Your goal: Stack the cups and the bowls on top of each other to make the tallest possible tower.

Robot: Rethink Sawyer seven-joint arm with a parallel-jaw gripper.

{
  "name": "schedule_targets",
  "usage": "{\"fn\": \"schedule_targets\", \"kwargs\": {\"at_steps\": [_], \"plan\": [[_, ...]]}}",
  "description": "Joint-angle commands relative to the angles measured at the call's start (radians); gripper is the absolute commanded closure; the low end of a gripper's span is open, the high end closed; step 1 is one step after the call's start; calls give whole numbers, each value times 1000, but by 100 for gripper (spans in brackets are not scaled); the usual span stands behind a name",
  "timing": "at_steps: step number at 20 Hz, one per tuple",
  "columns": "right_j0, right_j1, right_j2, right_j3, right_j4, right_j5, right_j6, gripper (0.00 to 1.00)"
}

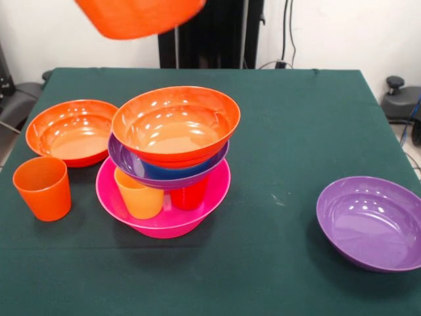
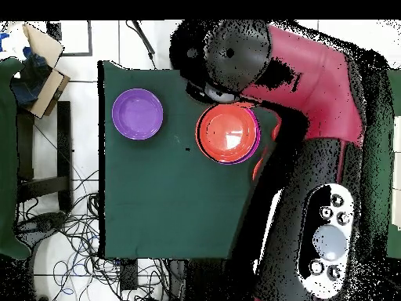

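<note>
Small orange bowl [image 1: 139, 16] aloft (jaws unseen, grip cannot be told): centre it over the tower [image 1: 168, 164] and lower level.

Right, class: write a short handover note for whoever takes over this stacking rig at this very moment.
Tool: jaws not visible in either view; a small glossy orange plastic bowl hangs above the table, presumably held.
Tower: big pink plastic bowl holding a yellow ribbed cup and a red ribbed cup; above them a purple bowl, a blue bowl, a wide orange bowl.
Loose on the table: second wide orange bowl, orange cup, second purple bowl.
Left: stack these.
</note>
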Motion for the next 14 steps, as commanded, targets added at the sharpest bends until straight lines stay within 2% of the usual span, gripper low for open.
{"fn": "schedule_targets", "kwargs": {"at_steps": [1,14], "plan": [[39,16,23,198,-26,-94,181,100],[97,69,-8,246,-44,-249,261,100]]}}
